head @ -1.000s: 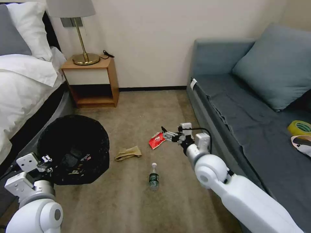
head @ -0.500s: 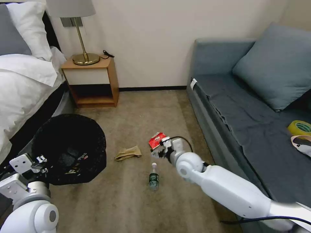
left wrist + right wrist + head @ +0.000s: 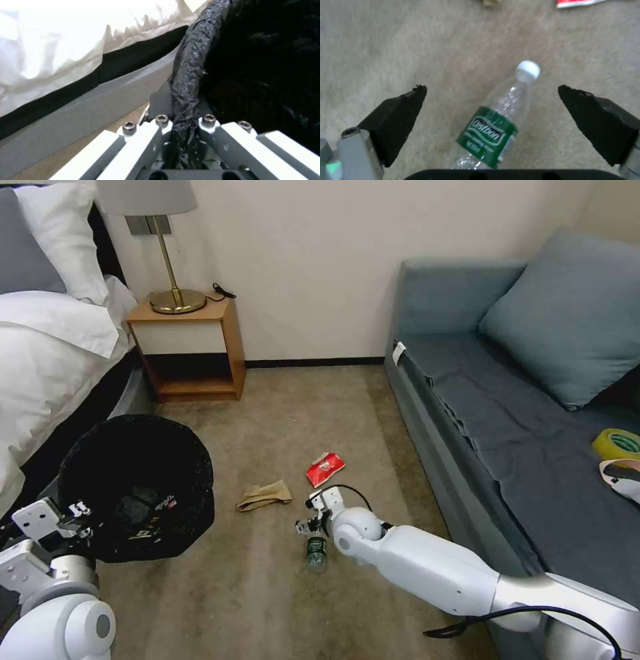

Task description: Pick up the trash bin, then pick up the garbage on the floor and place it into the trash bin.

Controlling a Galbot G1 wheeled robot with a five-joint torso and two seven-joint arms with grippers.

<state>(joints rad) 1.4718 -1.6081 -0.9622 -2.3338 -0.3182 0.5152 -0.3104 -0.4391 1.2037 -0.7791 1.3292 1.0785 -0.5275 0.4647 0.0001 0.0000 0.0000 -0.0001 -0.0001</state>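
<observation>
On the beige carpet (image 3: 280,593) between bed (image 3: 47,353) and sofa (image 3: 507,433), the right claw (image 3: 491,98) (spread wide) hovers over the bottle (image 3: 493,127).

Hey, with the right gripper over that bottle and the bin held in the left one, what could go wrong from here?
1. The bottle lies on its side on the carpet between the open right gripper; being round, it may roll away or slip out as the gripper closes.
2. The left gripper pinches only the bag-covered rim of the trash bin, so the crinkly bag could slide and the bin tilt or drop.
</observation>
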